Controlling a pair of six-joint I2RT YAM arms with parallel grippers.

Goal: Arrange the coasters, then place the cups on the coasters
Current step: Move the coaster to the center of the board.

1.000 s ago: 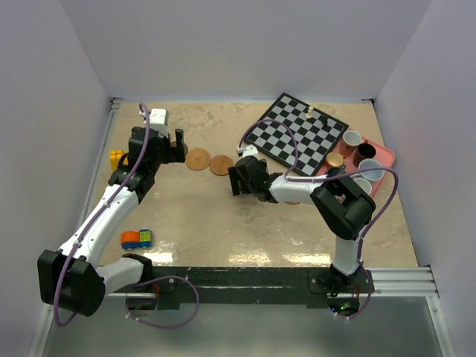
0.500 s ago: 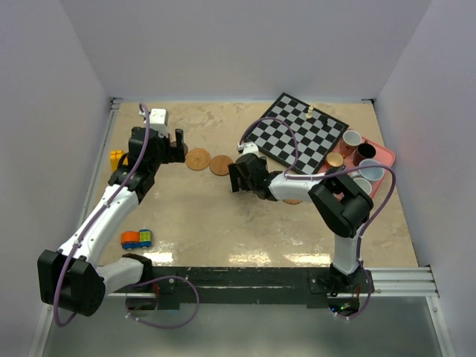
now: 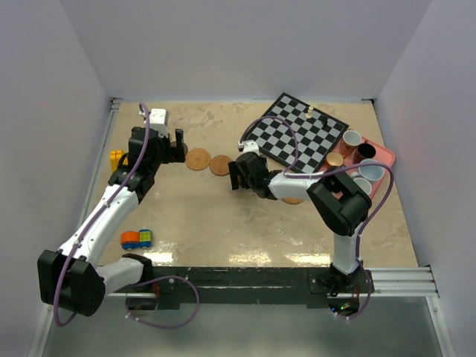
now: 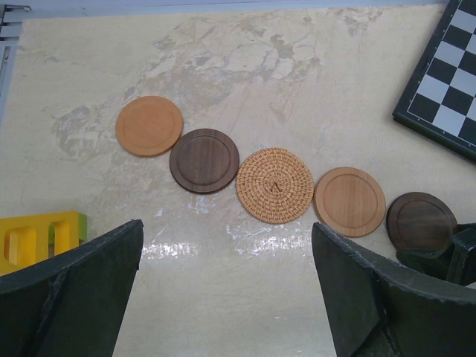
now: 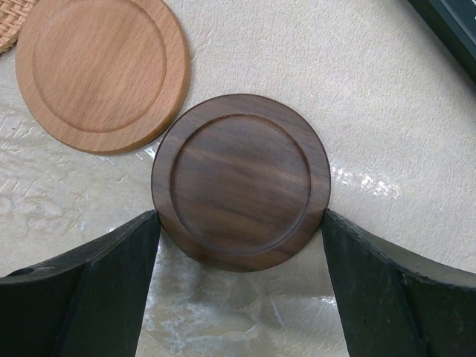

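The dark coaster point(image 5: 240, 190) lies flat on the surface point(image 5: 372, 111), right btwn the right fingers point(image 5: 89, 290): one tip at its left rim, the other at its right rim, both touching. Those fingers stand wide apart yet clasp the disc across its full width. It sits at the right end of the row, just beside a tan wood coaster point(image 5: 103, 71), w/ their edges almost meeting. A chessboard point(image 5: 454, 22) corner shows beyond.

The left fingers point(image 4: 74, 290) are spread fully & hold nothing. They hang above the surface on the near side of the row. The woven coaster point(image 4: 275, 184) lies roughly btwn them, further from the camera & untouched.

In the left wrist view we count 5 coasters in one slightly curved line. From the left: light orange coaster point(image 4: 149, 125), second dark coaster point(image 4: 204, 160), woven, tan wood, then the clasped dark one. That makes 2 dark, 2 smooth light wood & 1 woven. Neighbours touch or nearly do.

In the top view the cups point(image 3: 351, 138) cluster at the pink tray point(image 3: 387, 156) by the right edge, well apart from the row. We make out 5, one partly behind the right arm.
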